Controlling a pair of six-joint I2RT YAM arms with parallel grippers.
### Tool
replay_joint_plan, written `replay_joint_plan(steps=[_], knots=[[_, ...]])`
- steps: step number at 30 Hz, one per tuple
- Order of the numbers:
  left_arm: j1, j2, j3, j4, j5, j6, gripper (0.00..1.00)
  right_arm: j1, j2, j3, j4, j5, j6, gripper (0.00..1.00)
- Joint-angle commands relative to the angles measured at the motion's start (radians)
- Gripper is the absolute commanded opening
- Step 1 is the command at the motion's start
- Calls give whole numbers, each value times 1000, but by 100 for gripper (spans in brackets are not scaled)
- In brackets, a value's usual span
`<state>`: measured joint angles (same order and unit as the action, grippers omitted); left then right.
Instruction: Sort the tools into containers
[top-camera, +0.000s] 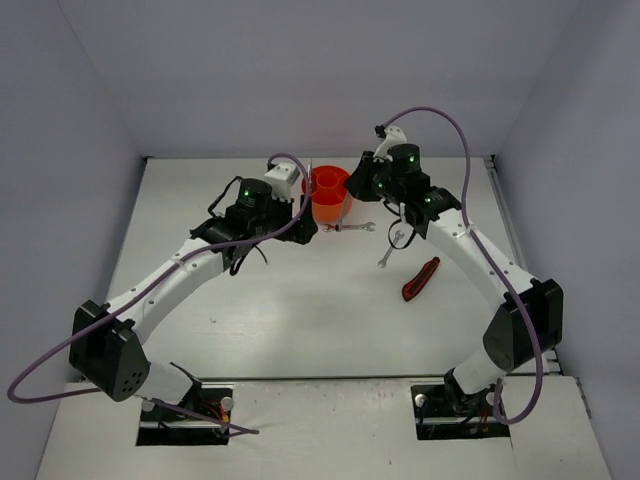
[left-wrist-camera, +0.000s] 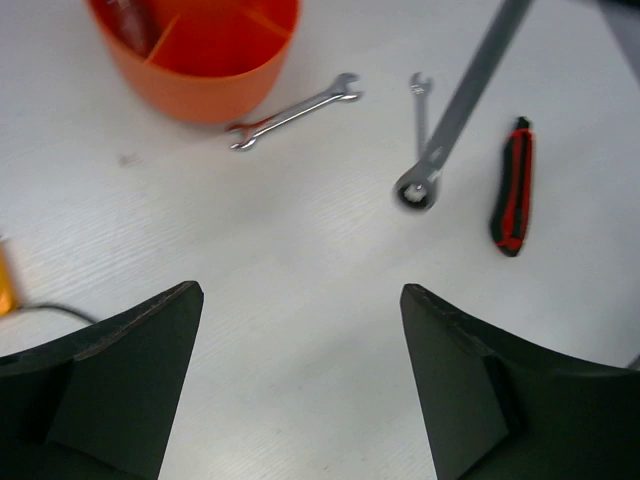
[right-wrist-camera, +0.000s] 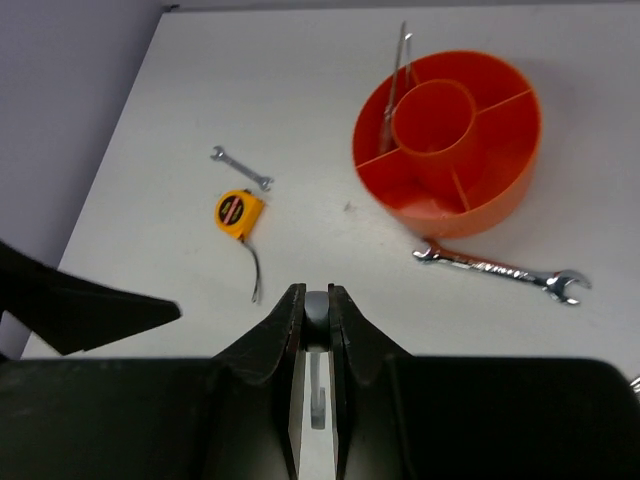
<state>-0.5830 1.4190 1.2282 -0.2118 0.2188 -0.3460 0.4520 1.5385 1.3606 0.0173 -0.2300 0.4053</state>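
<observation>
Currently right jaws clamped on a silver wrench (left-wrist-camera: 462, 98), long axis steep, ring end lowest, well above the desk (left-wrist-camera: 300, 230). The orange tub (right-wrist-camera: 470, 215) lies ahead of those jaws, upper right of the right wrist frame, near. Left jaws wide apart, empty.

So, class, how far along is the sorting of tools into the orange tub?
Barely begun. Done: a thin shaft stands in the tub. In hand: the right tool is shut on a wrench; the left tool is open, empty. Left: a wrench by the tub, two small wrenches, the tape measure, the knife.
</observation>
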Motion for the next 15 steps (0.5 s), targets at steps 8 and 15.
replay_joint_plan(steps=[8, 15], knots=[[83, -225, -130, -129, -245, -80, 80, -91, 249, 350, 75, 159, -152, 0], [94, -327, -195, -232, -304, -91, 83, -97, 436, 516, 74, 190, -166, 0]])
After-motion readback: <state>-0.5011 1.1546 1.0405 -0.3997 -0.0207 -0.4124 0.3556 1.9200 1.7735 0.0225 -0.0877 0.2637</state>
